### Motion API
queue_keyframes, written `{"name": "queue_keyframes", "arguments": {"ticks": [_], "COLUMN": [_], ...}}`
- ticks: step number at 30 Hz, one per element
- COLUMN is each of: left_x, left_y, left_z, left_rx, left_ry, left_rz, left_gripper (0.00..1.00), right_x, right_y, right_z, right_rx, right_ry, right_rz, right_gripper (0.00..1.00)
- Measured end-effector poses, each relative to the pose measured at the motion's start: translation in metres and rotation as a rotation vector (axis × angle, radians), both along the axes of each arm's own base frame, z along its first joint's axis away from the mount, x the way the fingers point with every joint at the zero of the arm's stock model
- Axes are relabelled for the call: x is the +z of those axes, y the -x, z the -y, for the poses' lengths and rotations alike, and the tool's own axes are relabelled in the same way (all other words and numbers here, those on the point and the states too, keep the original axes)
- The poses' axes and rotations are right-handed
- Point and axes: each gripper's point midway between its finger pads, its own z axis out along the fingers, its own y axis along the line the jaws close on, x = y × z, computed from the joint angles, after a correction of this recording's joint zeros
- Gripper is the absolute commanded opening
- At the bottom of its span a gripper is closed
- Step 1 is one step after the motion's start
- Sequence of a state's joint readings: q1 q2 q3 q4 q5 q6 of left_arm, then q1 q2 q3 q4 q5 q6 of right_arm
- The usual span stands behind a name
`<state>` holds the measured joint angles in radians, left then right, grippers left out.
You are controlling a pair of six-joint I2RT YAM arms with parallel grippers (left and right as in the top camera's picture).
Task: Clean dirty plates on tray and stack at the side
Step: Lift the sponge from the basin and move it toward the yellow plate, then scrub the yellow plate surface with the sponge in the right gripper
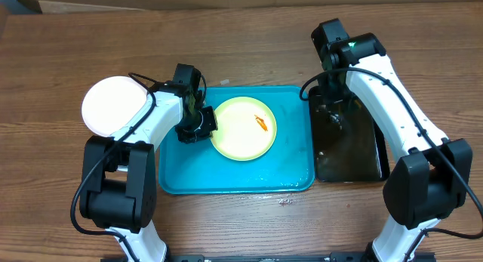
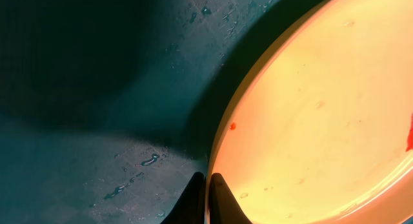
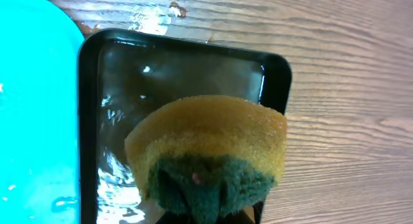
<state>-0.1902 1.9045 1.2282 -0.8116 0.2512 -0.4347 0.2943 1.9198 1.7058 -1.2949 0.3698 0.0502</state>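
Only wrist views show plate [image 2: 310, 108] and sponge [image 3: 206, 130] gripped.

table: brown wood tabletop [image 1: 241, 43], long grain lines | far edge: pale strip [image 1: 226, 5] runs behind it | light: bright, wood looks warm

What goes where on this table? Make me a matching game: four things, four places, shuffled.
Things:
1 yellow plate
2 white plate
3 sponge
4 black tray

Places:
a on the table, left of the blue tray
b in the right gripper
c on the blue tray
d on the table, right of the blue tray

Pairs: 1c, 2a, 3b, 4d
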Motion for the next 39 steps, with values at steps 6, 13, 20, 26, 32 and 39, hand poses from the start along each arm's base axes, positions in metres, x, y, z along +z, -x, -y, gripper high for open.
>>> {"name": "queue_keyframes", "arguments": {"ticks": [6,13,20,26,32,39], "left_x": [0.000,0.000,0.000,0.000,0.000,0.000], "left_y": [0.000,-0.001,-0.001,-0.001,-0.001,-0.001], "left_z": [0.000,0.000,0.000,0.000,0.000,0.000], "left_rx": [0.000,0.000,0.000,0.000,0.000,0.000], "left_ry": [0.000,0.000,0.001,0.001,0.001,0.001], "left_rz": [0.000,0.004,0.005,0.005,0.005,0.005], "left_gripper": [0.06,0.06,0.06,0.07,0.07,0.07], "right_x": [0.002,-0.007,0.003,0.003,-0.018,-0.070], "right_y": [-0.001,-0.009,-0.016,0.006,0.017,0.008], "right_z": [0.007,-0.036,-0.120,-0.181,-0.202,-0.191], "right_rx": [-0.136,-0.119,0.055,0.233,0.342,0.339], "right_ry": [0.006,-0.286,-0.543,-0.437,-0.189,-0.046], "right_rz": [0.051,0.029,0.051,0.093,0.150,0.094], "right_gripper": [0.04,0.04,0.04,0.04,0.04,0.04]}}
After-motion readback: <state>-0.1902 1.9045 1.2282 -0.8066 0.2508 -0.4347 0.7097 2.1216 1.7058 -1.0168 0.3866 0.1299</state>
